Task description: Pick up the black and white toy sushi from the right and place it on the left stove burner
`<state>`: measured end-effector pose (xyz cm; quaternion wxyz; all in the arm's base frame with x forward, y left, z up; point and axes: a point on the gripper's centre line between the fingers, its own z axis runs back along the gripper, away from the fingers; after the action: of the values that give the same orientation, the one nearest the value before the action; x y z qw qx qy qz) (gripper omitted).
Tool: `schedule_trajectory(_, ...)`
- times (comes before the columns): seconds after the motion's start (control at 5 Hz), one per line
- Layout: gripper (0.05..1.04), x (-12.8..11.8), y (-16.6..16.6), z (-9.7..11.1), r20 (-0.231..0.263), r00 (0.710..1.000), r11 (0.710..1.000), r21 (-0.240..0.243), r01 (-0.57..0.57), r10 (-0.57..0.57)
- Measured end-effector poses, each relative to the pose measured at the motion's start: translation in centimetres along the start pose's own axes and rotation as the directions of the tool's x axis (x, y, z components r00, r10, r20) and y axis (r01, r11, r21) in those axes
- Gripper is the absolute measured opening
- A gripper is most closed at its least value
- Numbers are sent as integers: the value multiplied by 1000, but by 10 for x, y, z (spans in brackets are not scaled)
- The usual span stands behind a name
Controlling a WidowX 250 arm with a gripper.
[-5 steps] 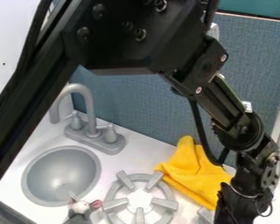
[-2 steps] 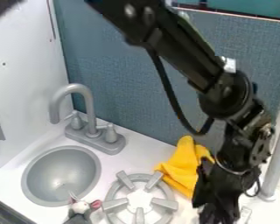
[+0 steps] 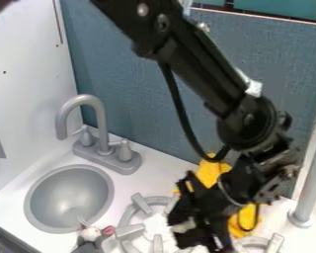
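with the gripper (image 3: 188,222) swung sinkward to the stove burner (image 3: 130,231), we judge that spot better within reach, cannot tell whether the jaws stand wide or narrow, and find the yellow cloth (image 3: 212,170) partly hidden behind the arm.

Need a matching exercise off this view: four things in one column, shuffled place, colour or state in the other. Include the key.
1. Faucet
2. Cloth
3. Toy mouse
4. Sink

A. Yellow, partly hidden by the arm
B. Round and hollow
C. Just left of the burner, at the bottom edge
D. Tall and arched

Right pairs: 1-D, 2-A, 3-C, 4-B
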<state>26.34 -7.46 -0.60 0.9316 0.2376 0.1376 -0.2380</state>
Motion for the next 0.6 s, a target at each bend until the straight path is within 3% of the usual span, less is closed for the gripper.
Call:
schedule_trajectory(0.2,450,-4,25,-47,-23,982,980,-64,-189,187)
schedule_trajectory(0.4,450,7,33,-70,-47,969,965,-92,-244,241)
schedule_trajectory(0.6,450,22,45,-83,-109,947,949,-52,-310,303)
